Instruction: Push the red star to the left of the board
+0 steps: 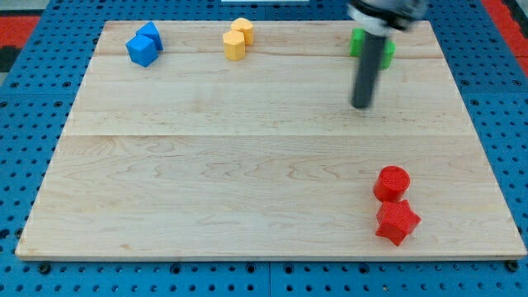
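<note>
The red star [398, 222] lies near the board's bottom right, touching a red cylinder [392, 182] just above it. My tip [361, 106] is in the upper right part of the board, well above both red blocks and slightly to their left, touching no block. The rod rises from the tip toward the view's top and partly hides a green block [357, 43].
Two blue blocks [143, 44] sit together at the top left. Two yellow blocks [238, 38] sit at the top middle. The wooden board [247, 165] rests on a blue pegboard surface.
</note>
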Action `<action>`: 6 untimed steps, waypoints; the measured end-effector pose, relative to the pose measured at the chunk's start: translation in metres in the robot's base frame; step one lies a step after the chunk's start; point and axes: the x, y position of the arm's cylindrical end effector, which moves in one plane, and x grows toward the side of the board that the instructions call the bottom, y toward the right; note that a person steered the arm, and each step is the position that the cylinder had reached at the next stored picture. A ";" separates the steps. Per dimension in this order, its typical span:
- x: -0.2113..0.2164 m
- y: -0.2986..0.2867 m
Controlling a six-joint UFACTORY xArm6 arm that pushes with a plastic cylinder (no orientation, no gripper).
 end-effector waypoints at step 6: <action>0.145 -0.091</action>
